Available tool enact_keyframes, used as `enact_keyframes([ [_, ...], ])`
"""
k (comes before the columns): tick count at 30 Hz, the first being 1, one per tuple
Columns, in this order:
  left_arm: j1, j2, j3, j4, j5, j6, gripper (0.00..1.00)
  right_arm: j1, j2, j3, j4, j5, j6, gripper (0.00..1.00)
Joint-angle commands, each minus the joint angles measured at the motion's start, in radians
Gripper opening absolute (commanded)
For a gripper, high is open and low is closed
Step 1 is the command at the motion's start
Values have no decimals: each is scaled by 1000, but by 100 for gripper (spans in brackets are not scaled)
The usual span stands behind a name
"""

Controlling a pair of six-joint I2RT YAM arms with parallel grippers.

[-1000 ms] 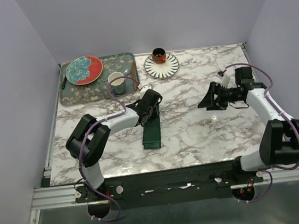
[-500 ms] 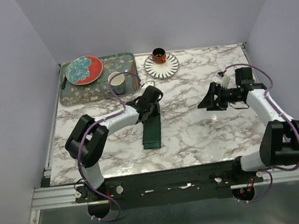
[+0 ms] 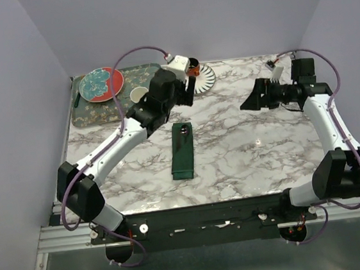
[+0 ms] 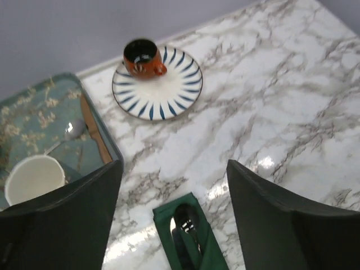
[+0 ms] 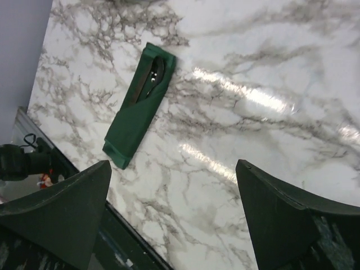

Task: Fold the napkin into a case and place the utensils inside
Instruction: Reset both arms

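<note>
The case (image 3: 182,154) lies flat on the table (image 3: 247,157), below and between my left jaws. Its long axis runs away from me, and the utensils (image 3: 183,133) show at its far mouth. The left jaws are nearer, wide open and empty. The right jaws, well off to its side, gape empty too.

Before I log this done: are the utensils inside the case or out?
Inside. The utensils lie tucked in the case, only their upper ends showing at its opening.
</note>
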Motion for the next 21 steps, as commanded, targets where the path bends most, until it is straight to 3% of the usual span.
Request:
enact_keyframes([
  [1, 116, -8, 187, -188, 144, 158, 98, -3, -22, 136, -66, 98, -156, 100],
  [5, 254, 24, 356, -352, 281, 58, 99, -2, -97, 167, -62, 196, -271, 100],
  [10, 423, 32, 450, -635, 411, 76, 99, -2, -218, 53, -29, 374, -348, 100],
  [15, 583, -55, 228, -718, 428, 116, 99, -2, -336, -103, -66, 445, -357, 100],
  [21, 575, -186, -71, -627, 329, 117, 99, -3, -430, -280, -31, 450, -297, 100],
])
